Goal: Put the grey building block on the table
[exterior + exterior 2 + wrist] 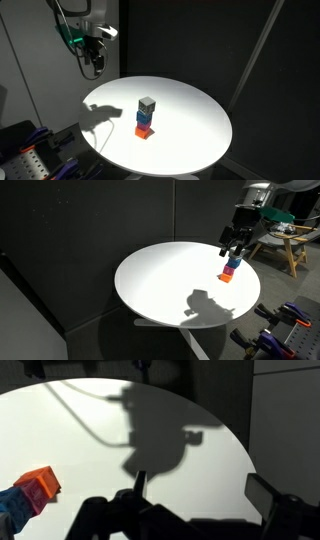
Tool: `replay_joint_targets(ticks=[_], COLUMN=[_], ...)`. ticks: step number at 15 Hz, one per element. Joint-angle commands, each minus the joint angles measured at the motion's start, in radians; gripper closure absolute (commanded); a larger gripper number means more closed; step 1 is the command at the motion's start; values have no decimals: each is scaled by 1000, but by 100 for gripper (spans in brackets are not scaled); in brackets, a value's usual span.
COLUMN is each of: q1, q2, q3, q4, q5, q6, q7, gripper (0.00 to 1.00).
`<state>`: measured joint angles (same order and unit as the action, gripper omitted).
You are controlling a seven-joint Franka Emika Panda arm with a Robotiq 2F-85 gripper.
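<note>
- Shows, at frame centre in an exterior view, the grey building block (147, 104) squarely upright with its lighter face up, topping a blue block (145, 118) and a red-orange block (145, 131).
- Being cube-like, offers no long axis of its own to read; taken with the stack, runs vertical, straight up from the round white bench (200, 120).
- Touches only the blue block beneath, so not yet down on the bench itself.
- Left of the stack in that same view, shows a dark arm shadow (100, 122) lying across the bench and stopping short of the blocks.
- In the wrist view, catches at lower left only part of the blue block (12, 505), cut off by the frame edge, and next to it a pink block (40, 483); leaves most of the grey one outside the frame.
- In an exterior view with the stack right of centre, picks out the red-orange (227, 278) and the blue (230, 270), but loses the stack's top against the dark jaws overlapping it in the picture; cannot tell grey from black there.
- Along the bottom of the wrist view, shows two dark fingers (265, 495) standing wide apart with bare bench between: jaws spread, pinching nothing.
- Places the jaws at upper left of the frame where the grey block shows clearly, higher than it and well apart from it.
</note>
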<state>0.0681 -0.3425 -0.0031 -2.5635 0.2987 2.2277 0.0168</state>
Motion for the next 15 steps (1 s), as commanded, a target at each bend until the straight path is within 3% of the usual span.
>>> replay_joint_targets(ticks=[1,15], q1=[-32,-158], q2=[-5,-40], q3=[5,-26], q4=[14,56], q5=[-49,-273], q6=[32,101], q7=[20,58], gripper=[0,0])
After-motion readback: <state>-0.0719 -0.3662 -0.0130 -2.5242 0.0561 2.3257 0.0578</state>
